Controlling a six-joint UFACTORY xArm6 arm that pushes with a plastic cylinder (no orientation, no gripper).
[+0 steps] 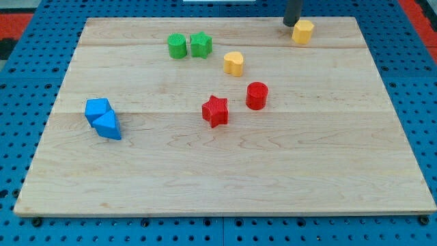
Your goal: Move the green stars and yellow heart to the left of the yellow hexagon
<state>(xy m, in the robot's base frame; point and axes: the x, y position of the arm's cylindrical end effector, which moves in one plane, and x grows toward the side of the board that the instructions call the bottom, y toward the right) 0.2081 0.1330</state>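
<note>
The yellow hexagon (303, 31) sits near the view's top right of the wooden board (225, 171). My tip (289, 24) rests just left of it, close to or touching its left side. The yellow heart (233, 63) lies lower and to the left of the hexagon. A green star (200, 44) and a rounder green block (177, 46) sit side by side at the top centre-left, touching or nearly so, well left of my tip.
A red star (215, 111) and a red cylinder (257, 95) lie near the board's middle. Two blue blocks (102, 118) sit together at the left. Blue perforated matting (27, 102) surrounds the board.
</note>
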